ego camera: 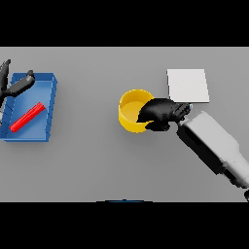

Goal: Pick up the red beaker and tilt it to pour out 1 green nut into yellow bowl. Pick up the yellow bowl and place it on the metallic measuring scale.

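My right hand [160,113] curls its fingers over the yellow bowl [130,110] rim at three o'clock; the scale [187,85] lies just beyond. My left hand [13,86], fingers straight, hovers over the blue tray [48,104] holding the red beaker [27,117].

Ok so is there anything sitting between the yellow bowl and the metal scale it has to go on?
Nothing visible. The yellow bowl sits just left of the metallic scale, with only bare table between. The right hand is at the bowl's right rim.

You had a yellow bowl [130,111], a red beaker [27,117] in a blue tray [47,92], a pale scale [188,85], all on grey table [97,165].
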